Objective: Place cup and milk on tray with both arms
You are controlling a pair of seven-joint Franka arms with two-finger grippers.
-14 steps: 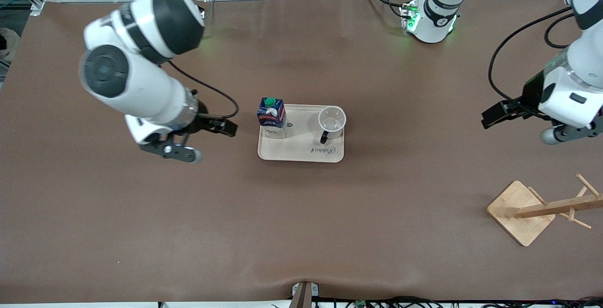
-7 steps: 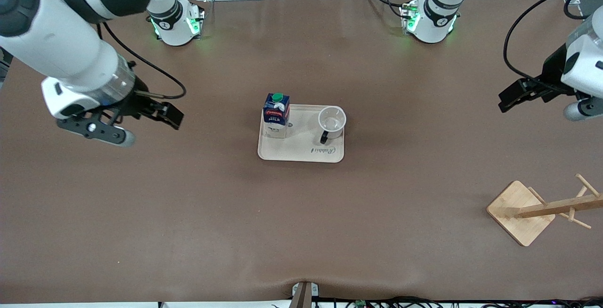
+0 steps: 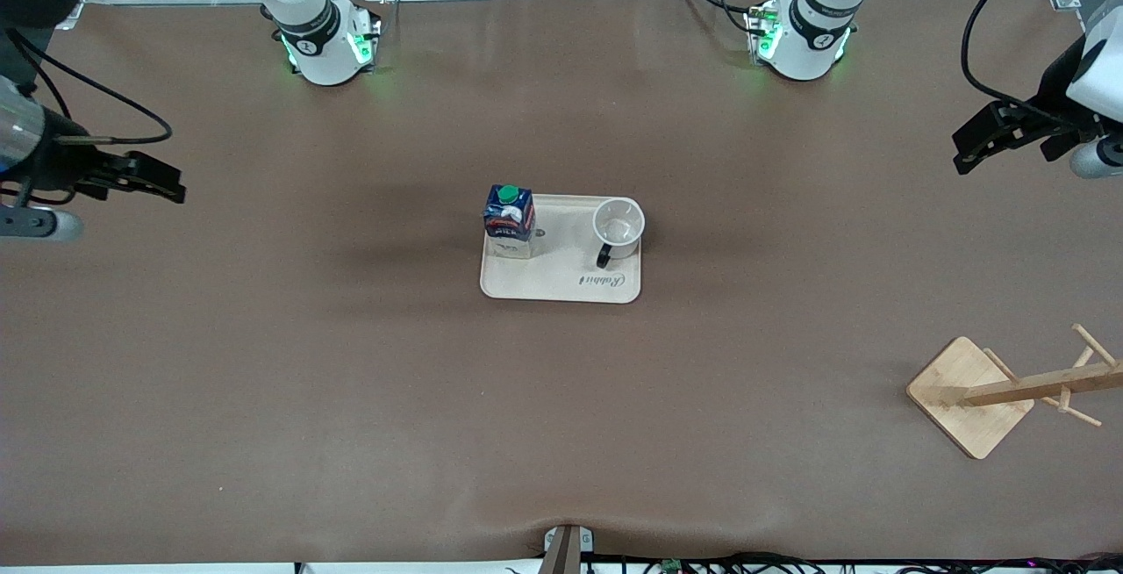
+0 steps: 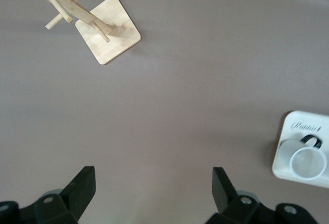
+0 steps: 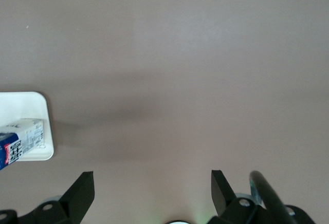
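Note:
The cream tray (image 3: 561,280) lies at the middle of the table. The blue milk (image 3: 508,220) with its green cap stands upright on the tray's end toward the right arm. The white cup (image 3: 618,228) with a black handle stands upright on the tray's other end. My right gripper (image 3: 158,183) is open and empty, up over bare table at the right arm's end. My left gripper (image 3: 978,142) is open and empty, up over bare table at the left arm's end. The left wrist view shows the cup (image 4: 307,162) on the tray (image 4: 288,131); the right wrist view shows the milk (image 5: 18,142) on the tray (image 5: 25,106).
A wooden rack with a square base (image 3: 969,396) and pegs stands near the front camera at the left arm's end; it also shows in the left wrist view (image 4: 108,36). The two arm bases (image 3: 329,43) (image 3: 803,39) glow green along the table's edge farthest from the front camera.
Both arms have drawn away from the tray toward their own ends of the table, open and empty. The milk and cup stay on the tray.

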